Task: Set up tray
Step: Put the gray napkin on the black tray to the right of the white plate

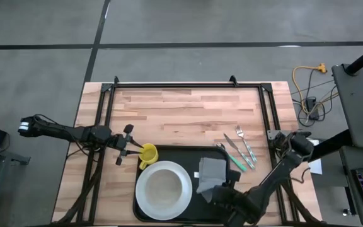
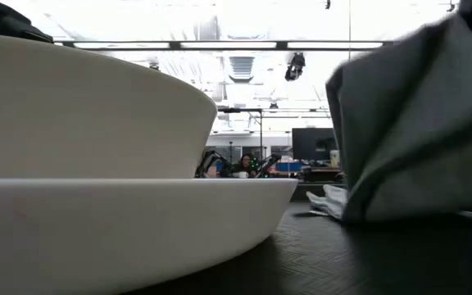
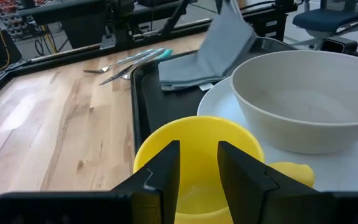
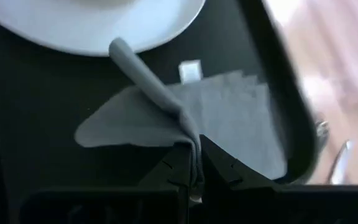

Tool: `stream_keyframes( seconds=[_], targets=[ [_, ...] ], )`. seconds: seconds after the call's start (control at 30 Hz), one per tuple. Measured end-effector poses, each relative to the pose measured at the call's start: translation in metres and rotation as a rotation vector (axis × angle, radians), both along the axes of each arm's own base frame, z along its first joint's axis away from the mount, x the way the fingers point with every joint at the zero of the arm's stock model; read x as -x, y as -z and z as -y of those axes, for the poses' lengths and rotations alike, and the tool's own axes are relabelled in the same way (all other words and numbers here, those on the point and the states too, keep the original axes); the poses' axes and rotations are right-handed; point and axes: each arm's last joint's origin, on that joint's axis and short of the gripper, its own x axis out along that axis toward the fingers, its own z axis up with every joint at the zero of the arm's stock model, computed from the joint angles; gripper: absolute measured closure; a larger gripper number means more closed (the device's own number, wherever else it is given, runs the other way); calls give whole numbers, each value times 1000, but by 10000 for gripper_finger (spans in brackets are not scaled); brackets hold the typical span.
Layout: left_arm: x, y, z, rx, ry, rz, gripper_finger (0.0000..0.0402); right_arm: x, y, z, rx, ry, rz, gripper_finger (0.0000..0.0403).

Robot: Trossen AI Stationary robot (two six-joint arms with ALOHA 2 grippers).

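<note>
A large black tray (image 1: pixel 183 155) lies at the table's near edge. On it stand a white plate (image 1: pixel 145 203) with a white bowl (image 1: pixel 164 188) and, in its far left corner, a yellow cup (image 1: pixel 149 154). My left gripper (image 3: pixel 197 149) reaches in level from the left. Its fingers are a narrow gap apart over the cup's (image 3: pixel 197 130) near rim, with the handle (image 3: pixel 291 172) off to one side. My right gripper (image 4: pixel 192 163) hangs over the tray's right part, shut on a grey napkin (image 1: pixel 210 171). My left gripper: its fingers (image 3: pixel 164 168) cover the cup's near rim, so I cannot tell whether they touch it. My right gripper pinches a raised fold of the napkin (image 4: pixel 189 138) between its two fingers, coming from above. The cloth rises in a ridge (image 4: pixel 143 73) to the fingers. The napkin's spread part (image 4: pixel 241 118) lies on the tray (image 4: pixel 30 124).
A fork, knife and teal-handled spoon (image 1: pixel 239 150) lie on the bare wood just right of the tray's far right corner. A black frame (image 1: pixel 181 84) runs along the table's far and side edges. The far half of the wood (image 1: pixel 188 113) is bare.
</note>
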Motion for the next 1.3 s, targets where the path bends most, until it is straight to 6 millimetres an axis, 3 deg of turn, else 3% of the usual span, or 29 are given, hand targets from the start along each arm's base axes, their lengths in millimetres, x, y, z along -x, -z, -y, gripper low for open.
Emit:
stream_keyframes(
  seconds=[0.3, 0.47, 0.87, 1.1, 1.3],
  targets=[
    [0, 0, 0, 0, 0, 0, 307, -6, 32, -8, -71, -8, -195, 394],
    [0, 0, 0, 0, 0, 1, 307, -5, 29, -9, -100, -14, -210, 375],
    [0, 0, 0, 0, 0, 0, 307, -5, 20, -8, -106, -97, -223, 243],
    [0, 0, 0, 0, 0, 0, 307, -1, 21, -12, -280, -78, -364, 221],
    [0, 0, 0, 0, 0, 0, 307, -3, 20, -10, -248, -72, -328, 218]
  ],
)
